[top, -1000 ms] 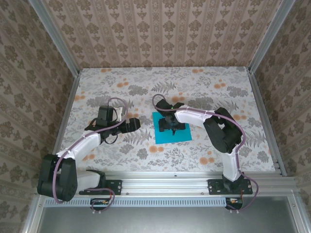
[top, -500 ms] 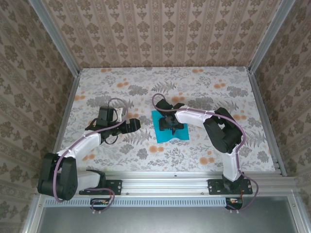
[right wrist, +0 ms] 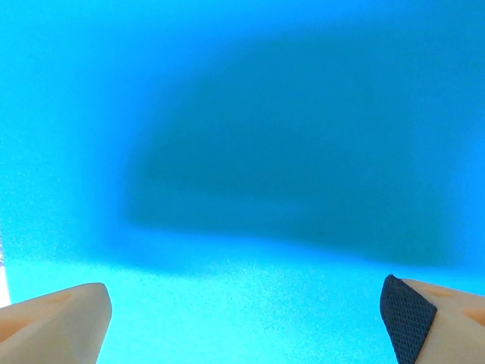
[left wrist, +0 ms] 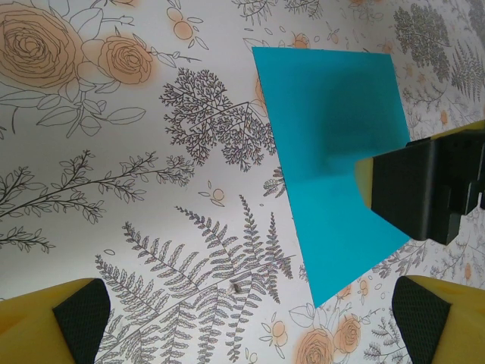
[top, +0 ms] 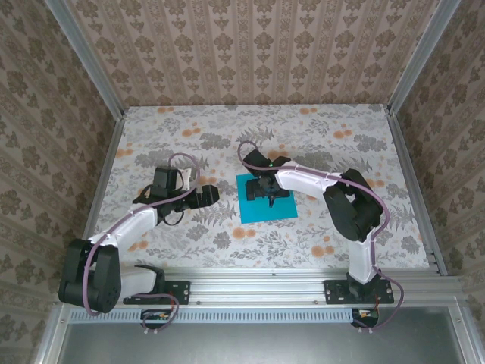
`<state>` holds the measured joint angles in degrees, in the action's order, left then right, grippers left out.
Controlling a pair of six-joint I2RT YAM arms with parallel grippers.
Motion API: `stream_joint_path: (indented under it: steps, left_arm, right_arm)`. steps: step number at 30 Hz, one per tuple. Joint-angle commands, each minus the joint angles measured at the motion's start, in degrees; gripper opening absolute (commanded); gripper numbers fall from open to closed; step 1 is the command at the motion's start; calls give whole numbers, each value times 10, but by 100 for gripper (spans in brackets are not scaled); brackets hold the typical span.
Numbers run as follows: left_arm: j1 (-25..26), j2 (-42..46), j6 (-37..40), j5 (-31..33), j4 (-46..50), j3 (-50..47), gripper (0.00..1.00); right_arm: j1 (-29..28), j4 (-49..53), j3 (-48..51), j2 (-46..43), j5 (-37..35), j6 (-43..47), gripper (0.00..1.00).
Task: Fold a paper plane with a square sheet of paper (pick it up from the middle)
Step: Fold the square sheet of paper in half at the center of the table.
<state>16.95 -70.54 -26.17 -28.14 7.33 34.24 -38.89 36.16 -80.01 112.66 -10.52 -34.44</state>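
Nearest of all, the aluminium rail is seen, well to the near side of the square sheet of paper, with both arm bases bolted onto it. From there the left arm is stretched low towards the sheet's left side. The left gripper is held off that left edge, clear of the paper.

On its own camera the left gripper is shown spread wide, with a yellow fingertip at each lower corner. Only the floral table is seen between them. The sheet lies just ahead and to the right, flat, with its edges straight and no crease to be made out.

The sheet itself is teal-blue, laid flat on the table and turned slightly askew.

The right arm is bent in from the sheet's right side. The right gripper is poised over the sheet, around its middle and far half, pointing down. In the right wrist view that gripper is seen opened wide, with a pale fingertip at each lower corner. Blue paper is spread beneath, darkened by a broad shadow. Nothing is pinched. Whether the tips are resting on the paper cannot be told.

Beyond the sheet's far edge, the floral table runs back to the patterned walls.
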Motion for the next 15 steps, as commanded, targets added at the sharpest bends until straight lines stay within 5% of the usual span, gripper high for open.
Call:
stream_joint_path:
  steps: [1, 15]
  left_arm:
    - [4, -2, -5, -9, 9, 4, 100]
    - [3, 2, -1, -8, 17, 7, 100]
  right_arm:
    - [6, 13, -24, 15, -4, -2, 95]
    - [20, 11, -44, 82, 17, 1, 91]
